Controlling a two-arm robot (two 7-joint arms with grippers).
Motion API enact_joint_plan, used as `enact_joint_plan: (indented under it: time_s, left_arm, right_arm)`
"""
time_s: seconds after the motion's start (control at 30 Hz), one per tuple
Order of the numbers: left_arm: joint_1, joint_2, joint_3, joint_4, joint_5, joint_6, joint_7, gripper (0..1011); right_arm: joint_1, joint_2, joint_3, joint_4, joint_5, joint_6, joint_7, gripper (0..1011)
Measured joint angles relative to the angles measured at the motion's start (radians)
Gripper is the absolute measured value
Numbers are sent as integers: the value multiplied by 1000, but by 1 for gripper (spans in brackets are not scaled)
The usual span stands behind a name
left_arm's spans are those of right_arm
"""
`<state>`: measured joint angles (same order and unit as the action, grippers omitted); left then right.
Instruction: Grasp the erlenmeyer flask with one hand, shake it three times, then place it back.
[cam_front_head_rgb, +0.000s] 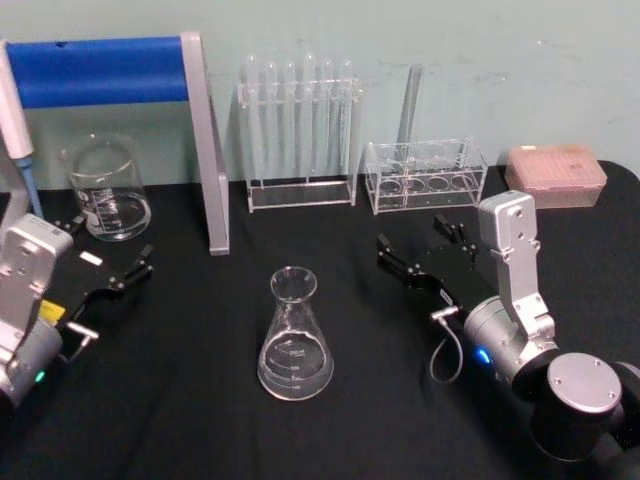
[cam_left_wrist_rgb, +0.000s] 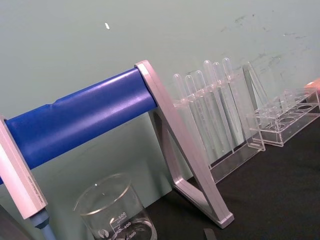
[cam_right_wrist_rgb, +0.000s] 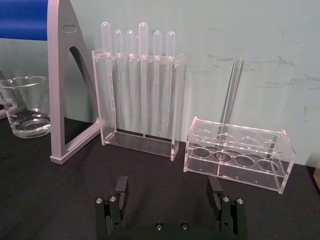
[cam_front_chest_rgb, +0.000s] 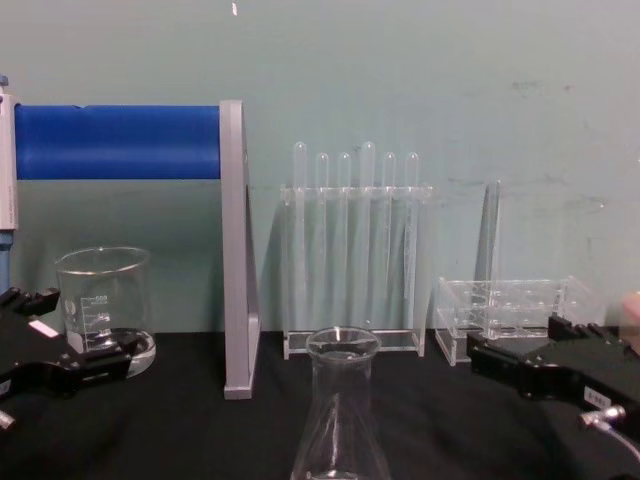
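Flask upright on black desk (cam_front_head_rgb: 200, 420), both pincers apart from it.
Clear glass conical flask (cam_front_head_rgb: 295, 340) stands between right pincer (cam_front_head_rgb: 425, 250) and left pincer (cam_front_head_rgb: 108, 252); both gape wide, holding nothing.

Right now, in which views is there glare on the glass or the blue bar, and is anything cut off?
Head view: the erlenmeyer flask stands whole, with soft highlights on its base. Chest view: its lower part is cut off by the bottom edge. Left wrist view: a bright sheen runs along the blue bar, and the beaker is cropped.
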<state>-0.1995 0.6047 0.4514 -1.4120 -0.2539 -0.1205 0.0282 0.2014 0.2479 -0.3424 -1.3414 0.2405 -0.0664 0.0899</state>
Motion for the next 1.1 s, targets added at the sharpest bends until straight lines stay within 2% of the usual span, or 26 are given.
enact_joint_plan:
  time_s: [1.1]
  left_arm:
    - [0, 0, 0, 0, 0, 0, 0, 1001]
  right_arm:
    - [0, 0, 0, 0, 0, 0, 0, 1000]
